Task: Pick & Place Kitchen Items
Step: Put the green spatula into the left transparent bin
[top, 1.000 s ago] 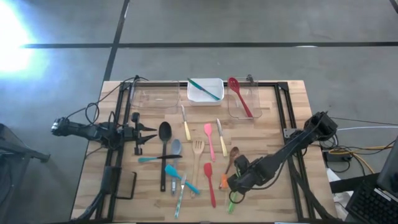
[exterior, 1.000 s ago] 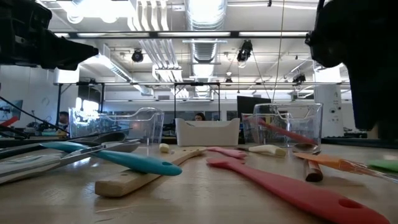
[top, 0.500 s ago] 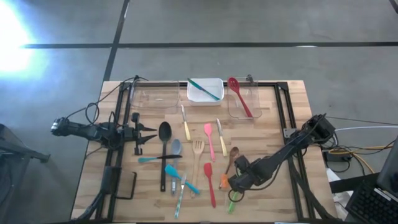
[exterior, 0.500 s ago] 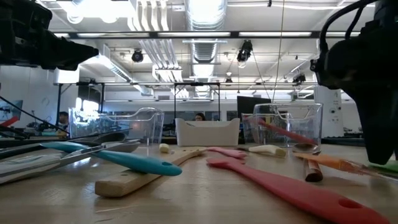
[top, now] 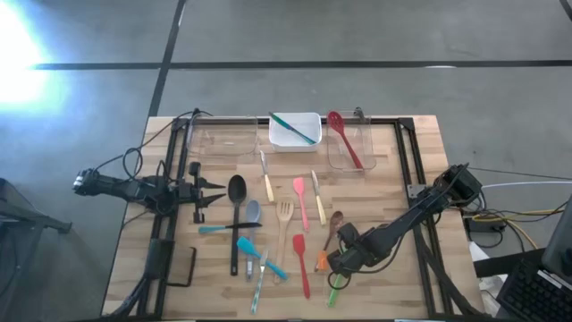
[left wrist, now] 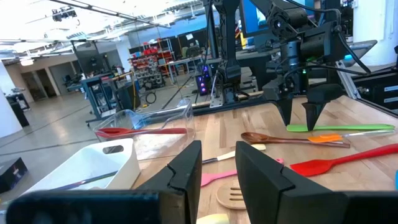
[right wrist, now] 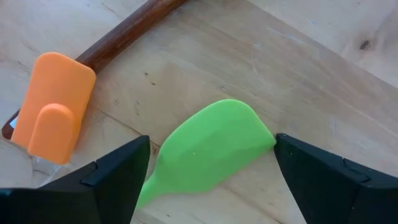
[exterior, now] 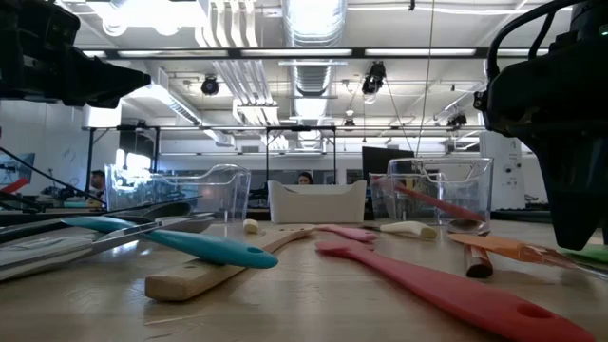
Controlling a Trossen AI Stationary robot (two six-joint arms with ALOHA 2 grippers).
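Note:
Several slim utensils lie flat on the wooden table (top: 393, 179): a black ladle (top: 236, 215), a wooden fork (top: 284, 228), and red, pink and teal spatulas. My right gripper (top: 334, 275) is open and points down at the near right. Its fingers stand on either side of the blade of a green spatula (right wrist: 208, 149), close above the table and apart from it. The green spatula also shows in the left wrist view (left wrist: 323, 128). An orange spatula (right wrist: 53, 106) lies beside it. My left gripper (top: 213, 191) is open and empty, held level at the table's left.
At the far edge stand a clear tub (top: 222, 141), a white tub (top: 295, 131) holding a teal utensil, and a clear tub (top: 350, 143) holding a red slotted spoon. A wooden spoon (top: 332, 228) lies next to the orange spatula. Black frame rails run along both sides.
My right gripper has gone down toward the green spatula; its fingers stay open and now stand low on either side of the blade. No utensil has moved.

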